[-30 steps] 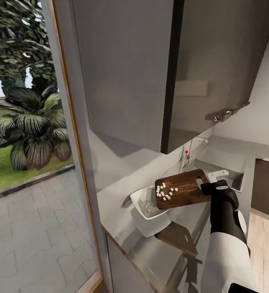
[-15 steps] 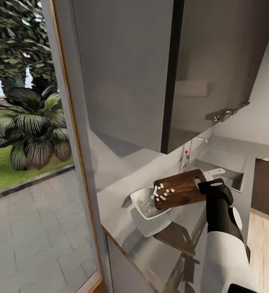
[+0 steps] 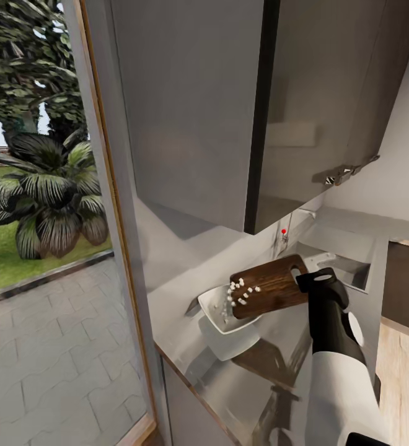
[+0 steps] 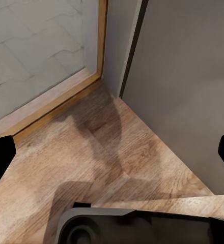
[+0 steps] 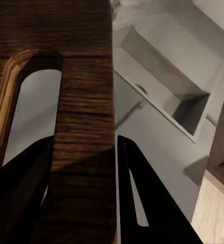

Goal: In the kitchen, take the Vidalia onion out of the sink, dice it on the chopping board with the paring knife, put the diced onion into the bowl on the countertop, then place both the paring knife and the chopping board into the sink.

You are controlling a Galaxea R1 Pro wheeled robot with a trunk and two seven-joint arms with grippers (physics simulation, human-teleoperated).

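Nearest to me, my right gripper (image 3: 305, 280) is clamped on the handle end of the chopping board (image 3: 268, 286). Through my right wrist camera the dark fingers (image 5: 142, 203) press against either side of the wooden strip beside the slot-shaped handle hole (image 5: 28, 96). I hold the board in the air above the countertop (image 3: 241, 371), tilted so its far end dips lowest over the bowl (image 3: 220, 310).

The diced onion (image 3: 237, 292) lies as small white cubes on the lower part of the board, close to its edge, and some cubes hang at or just past that edge above the bowl's inside. The white bowl sits on the grey worktop near the wall, partly under the board's low end.

Beyond my hand the sink (image 3: 347, 263) lies in the worktop, its basin (image 5: 168, 86) also visible past the board, and the tap with its red dot (image 3: 284, 231) stands against the wall.

My left gripper (image 4: 112, 152) hangs low over the wooden floor (image 4: 91, 152) by a window frame, its dark fingertips (image 4: 0, 157) spread wide apart with nothing between them.
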